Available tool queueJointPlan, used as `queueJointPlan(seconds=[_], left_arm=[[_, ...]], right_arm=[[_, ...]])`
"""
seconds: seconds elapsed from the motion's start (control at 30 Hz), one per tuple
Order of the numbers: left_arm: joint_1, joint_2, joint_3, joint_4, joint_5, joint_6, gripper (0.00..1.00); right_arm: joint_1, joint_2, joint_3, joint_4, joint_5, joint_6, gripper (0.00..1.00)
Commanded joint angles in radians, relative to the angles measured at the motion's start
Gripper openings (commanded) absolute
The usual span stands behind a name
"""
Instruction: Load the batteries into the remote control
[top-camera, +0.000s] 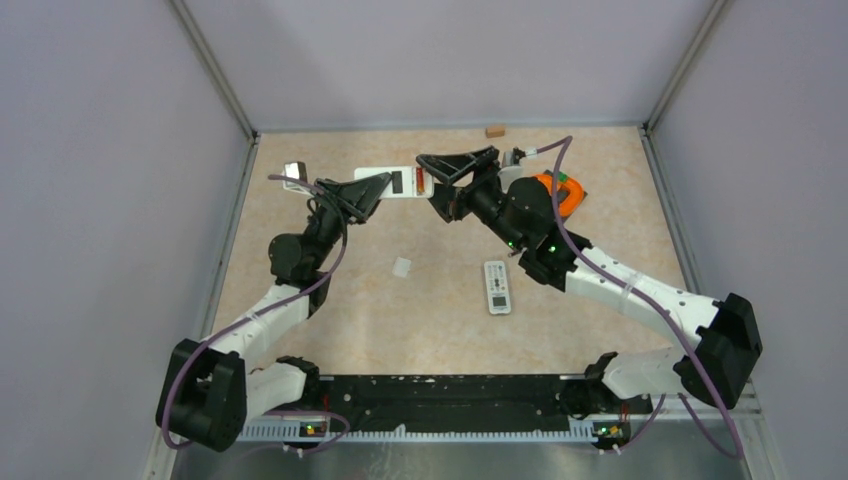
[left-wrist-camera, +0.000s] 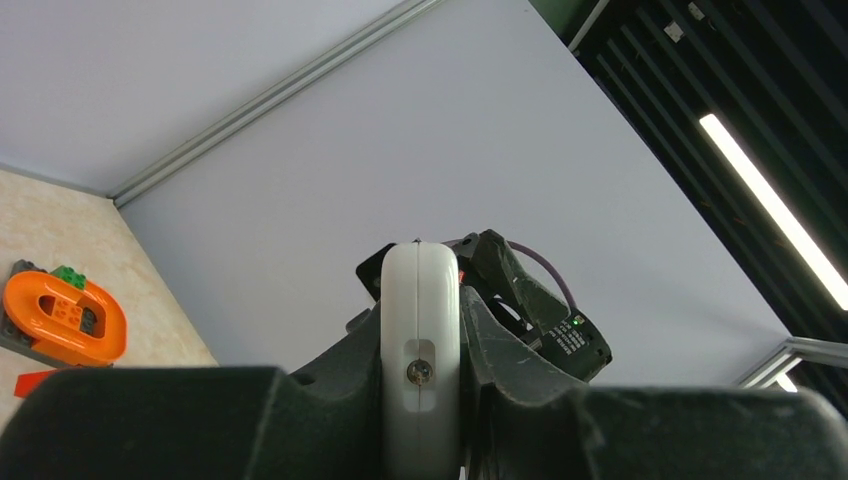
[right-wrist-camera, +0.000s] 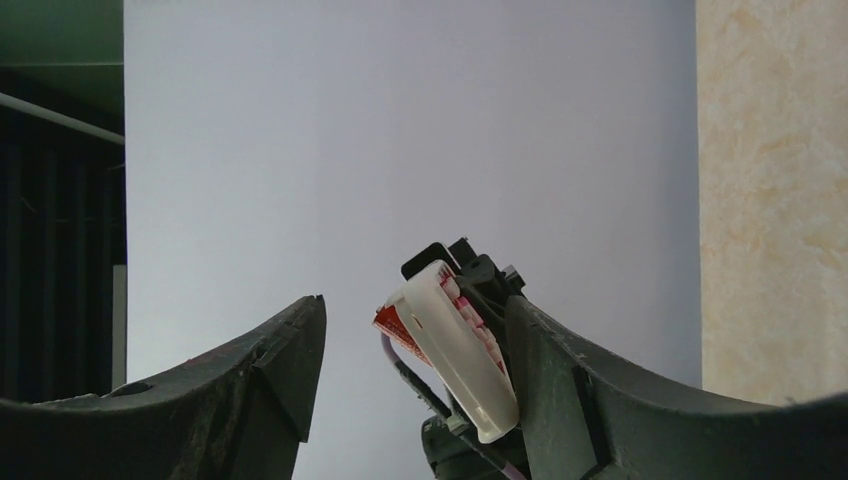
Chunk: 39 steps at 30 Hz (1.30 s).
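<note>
My left gripper (top-camera: 368, 192) is shut on a white remote control (top-camera: 388, 183) and holds it above the table; the left wrist view shows the remote end-on (left-wrist-camera: 420, 350) between the fingers. Its open back shows a dark label (top-camera: 397, 182) and a reddish battery (top-camera: 421, 180). My right gripper (top-camera: 430, 185) is open, its jaws standing either side of the remote's right end. In the right wrist view the remote (right-wrist-camera: 462, 362) lies close to the right finger (right-wrist-camera: 570, 390), with the reddish battery (right-wrist-camera: 396, 326) at its side.
A second white remote (top-camera: 497, 287) lies on the table centre-right. A small white cover piece (top-camera: 401, 267) lies left of it. An orange toy (top-camera: 562, 192) sits behind the right arm, a wooden block (top-camera: 494, 130) at the back wall, my left wrist camera at the far left.
</note>
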Motion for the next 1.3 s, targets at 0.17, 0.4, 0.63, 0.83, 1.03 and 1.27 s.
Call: queueJointPlan(seconds=[0.17, 0.4, 0.63, 0.83, 1.03, 1.27], left_arm=[[0.002, 0.028, -0.010, 0.162, 0.037, 0.031, 0.00], [0.002, 0.048, -0.009, 0.202, 0.040, 0.023, 0.00], [0.002, 0.044, -0.002, 0.178, 0.034, 0.018, 0.00], [0.002, 0.015, 0.008, 0.101, 0.018, 0.017, 0.00], [0.002, -0.035, 0.033, -0.047, -0.004, 0.025, 0.00], [0.002, -0.078, 0.124, -0.264, 0.000, 0.050, 0.00]], right_arm=[[-0.001, -0.001, 0.014, 0.070, -0.001, 0.024, 0.61], [-0.001, 0.004, 0.017, 0.067, -0.005, 0.024, 0.53], [-0.001, 0.002, 0.007, 0.058, -0.003, 0.023, 0.45], [-0.001, -0.006, -0.010, 0.061, 0.007, 0.023, 0.39], [-0.001, -0.018, -0.022, 0.055, 0.021, 0.007, 0.30], [-0.004, -0.035, -0.027, 0.009, 0.011, -0.048, 0.22]])
